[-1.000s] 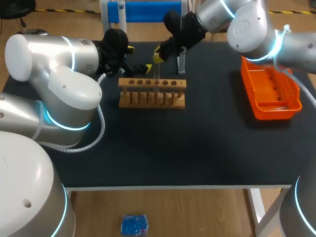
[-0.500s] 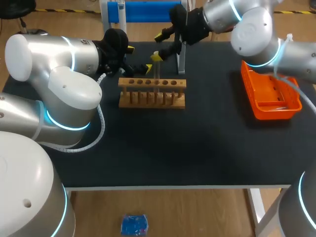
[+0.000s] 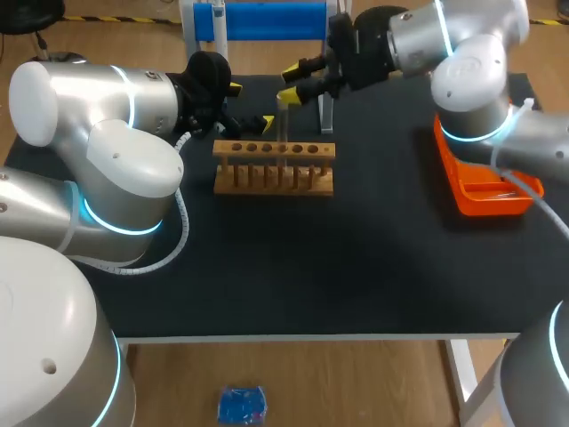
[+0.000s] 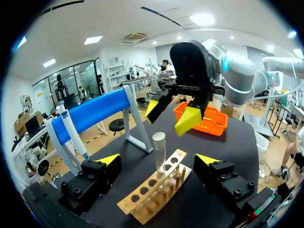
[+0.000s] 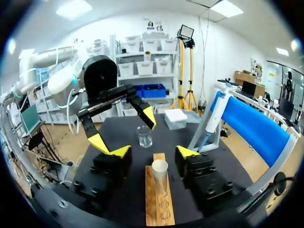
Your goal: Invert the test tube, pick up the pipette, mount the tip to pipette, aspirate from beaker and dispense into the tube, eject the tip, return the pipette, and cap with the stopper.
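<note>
**Glass tube upright in the rack, both grippers spread and empty**

The left gripper sits just behind the wooden rack, fingers apart and holding nothing. The test tube stands mouth-up in one of the rack's holes. It is thin glass, so probably light, slick and fragile, best pinched gently on the bare wall above the rack, below the rim. The right gripper hangs over it, fingers parted, clear of the glass.
</note>
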`<act>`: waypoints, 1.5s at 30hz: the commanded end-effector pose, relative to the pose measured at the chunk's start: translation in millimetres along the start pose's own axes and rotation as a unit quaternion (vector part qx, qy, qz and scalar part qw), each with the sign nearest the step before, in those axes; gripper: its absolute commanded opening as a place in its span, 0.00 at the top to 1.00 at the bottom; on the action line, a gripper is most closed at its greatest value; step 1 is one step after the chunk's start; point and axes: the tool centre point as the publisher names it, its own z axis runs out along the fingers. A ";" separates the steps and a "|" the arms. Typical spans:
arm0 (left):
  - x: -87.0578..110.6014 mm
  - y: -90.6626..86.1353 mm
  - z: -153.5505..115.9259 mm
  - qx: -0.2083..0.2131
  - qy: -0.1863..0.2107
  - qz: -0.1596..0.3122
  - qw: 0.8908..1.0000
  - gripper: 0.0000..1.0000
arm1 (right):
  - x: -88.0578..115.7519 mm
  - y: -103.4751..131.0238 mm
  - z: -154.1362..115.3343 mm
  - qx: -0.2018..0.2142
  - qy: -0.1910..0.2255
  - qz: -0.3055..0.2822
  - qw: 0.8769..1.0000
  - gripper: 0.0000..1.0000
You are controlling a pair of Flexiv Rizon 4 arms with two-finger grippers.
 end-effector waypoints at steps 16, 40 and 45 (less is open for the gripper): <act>-0.6 -1.1 -0.7 -0.003 0.002 -0.001 1.000 0.00 | -8.6 -1.3 -1.0 -0.114 0.049 0.014 0.992 1.00; -0.6 -1.1 -0.7 -0.003 0.002 -0.001 1.000 0.00 | -14.8 -1.6 7.9 -0.136 0.095 -0.004 0.986 1.00; -0.6 -1.1 -0.7 -0.003 0.002 -0.001 1.000 0.00 | -15.0 -2.9 9.0 -0.136 0.097 -0.002 0.986 1.00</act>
